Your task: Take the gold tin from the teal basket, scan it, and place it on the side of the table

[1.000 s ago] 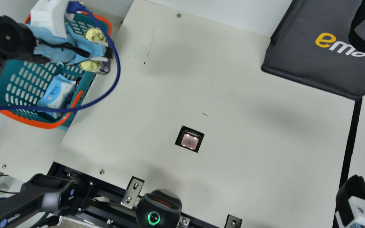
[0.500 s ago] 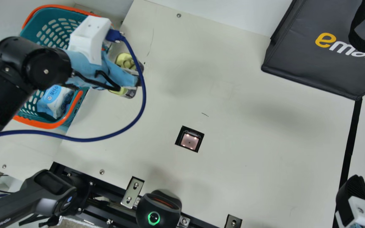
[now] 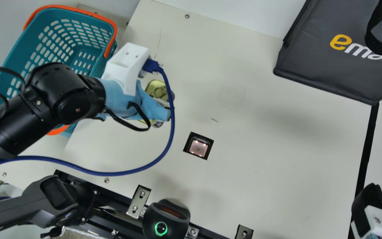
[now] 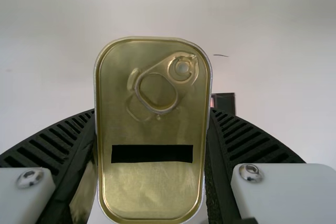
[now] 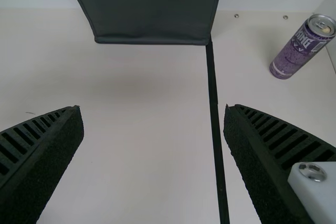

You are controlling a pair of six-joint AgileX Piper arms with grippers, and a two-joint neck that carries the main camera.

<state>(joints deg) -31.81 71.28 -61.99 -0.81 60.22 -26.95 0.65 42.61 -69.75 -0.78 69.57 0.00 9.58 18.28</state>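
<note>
The basket (image 3: 3,68) stood at the main view's left, orange-rimmed and teal; just beside it, the left gripper (image 3: 166,113) held the tin (image 3: 156,89) over the table (image 3: 257,146), its two fingers closed on the sides, the gold pull-ring face showing in the left wrist view; then came the lit window (image 3: 198,148) set in the tabletop; the dark bag (image 3: 330,66) stood towards the right; one end of the black strip (image 3: 367,142) met it; the right gripper (image 3: 371,199) was spread wide with nothing between its fingers; in the right wrist view, a purple can (image 5: 300,51) stood across the strip from the window.
</note>
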